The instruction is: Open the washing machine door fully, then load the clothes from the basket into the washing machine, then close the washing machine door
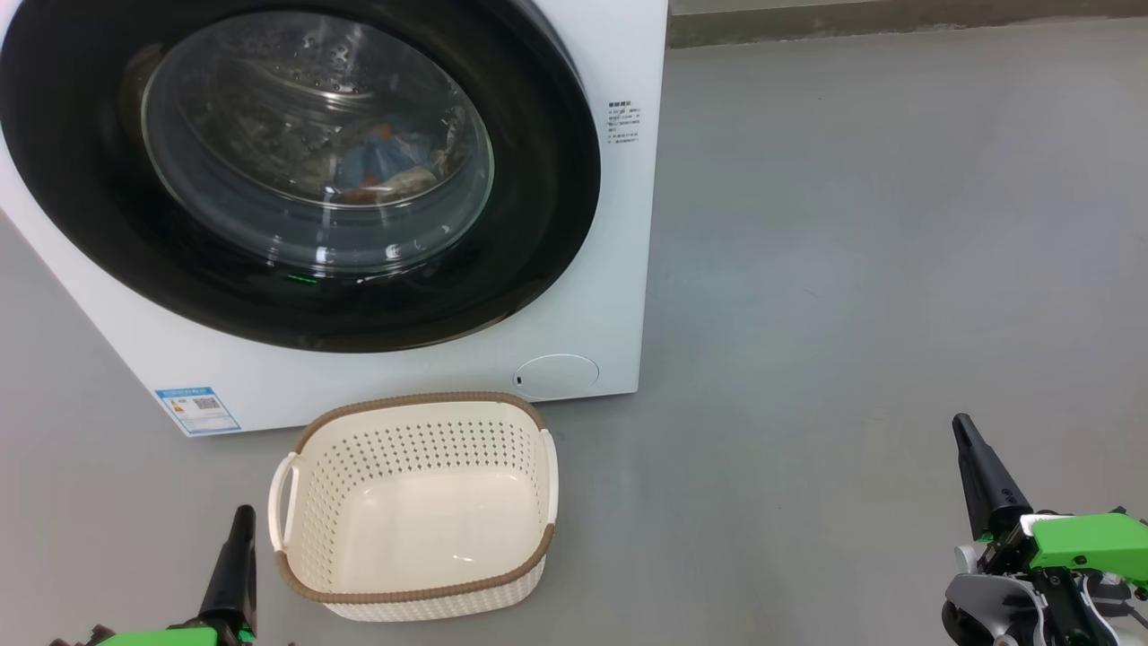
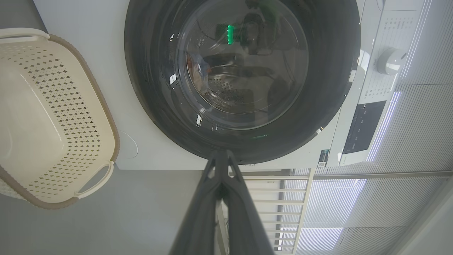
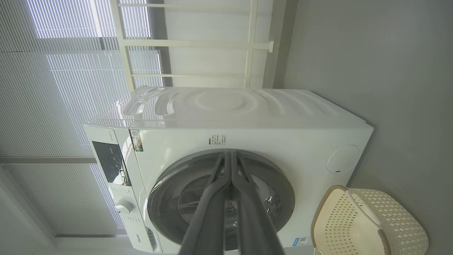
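Shut flat on the washing machine (image 1: pixel 619 296): the washing machine door (image 1: pixel 547 197), with the clothes (image 1: pixel 386 166) behind its glass.
Out in front of the washing machine, left gripper (image 2: pixel 221 154) and right gripper (image 3: pixel 230 156) alike: fingers (image 2: pixel 201 212) pressed tip to tip, gripping nothing, touching nothing; just before the washing machine, the basket (image 1: pixel 421 444).
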`<state>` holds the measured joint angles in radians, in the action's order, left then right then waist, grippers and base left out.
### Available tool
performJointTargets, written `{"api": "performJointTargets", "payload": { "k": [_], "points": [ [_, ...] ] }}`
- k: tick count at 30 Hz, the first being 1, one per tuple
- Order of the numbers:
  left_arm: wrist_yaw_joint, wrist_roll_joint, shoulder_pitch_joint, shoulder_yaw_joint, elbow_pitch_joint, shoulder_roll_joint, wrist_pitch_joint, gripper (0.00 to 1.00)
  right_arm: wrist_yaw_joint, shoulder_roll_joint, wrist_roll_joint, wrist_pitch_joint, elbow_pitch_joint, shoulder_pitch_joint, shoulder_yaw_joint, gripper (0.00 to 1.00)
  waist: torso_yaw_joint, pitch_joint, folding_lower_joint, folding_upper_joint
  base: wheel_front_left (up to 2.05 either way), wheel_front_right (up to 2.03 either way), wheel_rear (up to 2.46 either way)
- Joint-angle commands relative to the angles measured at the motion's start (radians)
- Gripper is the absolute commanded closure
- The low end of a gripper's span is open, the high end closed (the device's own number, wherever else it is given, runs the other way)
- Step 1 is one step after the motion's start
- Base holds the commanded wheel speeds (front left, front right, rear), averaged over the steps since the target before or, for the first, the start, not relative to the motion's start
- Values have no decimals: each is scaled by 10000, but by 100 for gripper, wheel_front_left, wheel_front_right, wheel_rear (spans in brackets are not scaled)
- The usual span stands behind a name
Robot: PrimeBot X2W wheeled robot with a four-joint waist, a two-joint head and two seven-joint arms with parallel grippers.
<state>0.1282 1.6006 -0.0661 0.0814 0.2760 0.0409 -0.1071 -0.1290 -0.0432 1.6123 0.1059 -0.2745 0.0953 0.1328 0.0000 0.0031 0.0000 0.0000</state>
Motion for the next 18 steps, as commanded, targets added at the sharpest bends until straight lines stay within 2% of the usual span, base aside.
{"api": "performJointTargets", "payload": {
  "k": [1,18],
  "points": [
    [25,82,-418,321,-311,93,-59,100,-17,-71,-46,81,297,127,-180,100,0,0,0,0,0,0,0],
    [25,82,-418,321,-311,93,-59,100,-17,-71,-47,81,297,127,-179,100,0,0,0,0,0,0,0]
  ]
}}
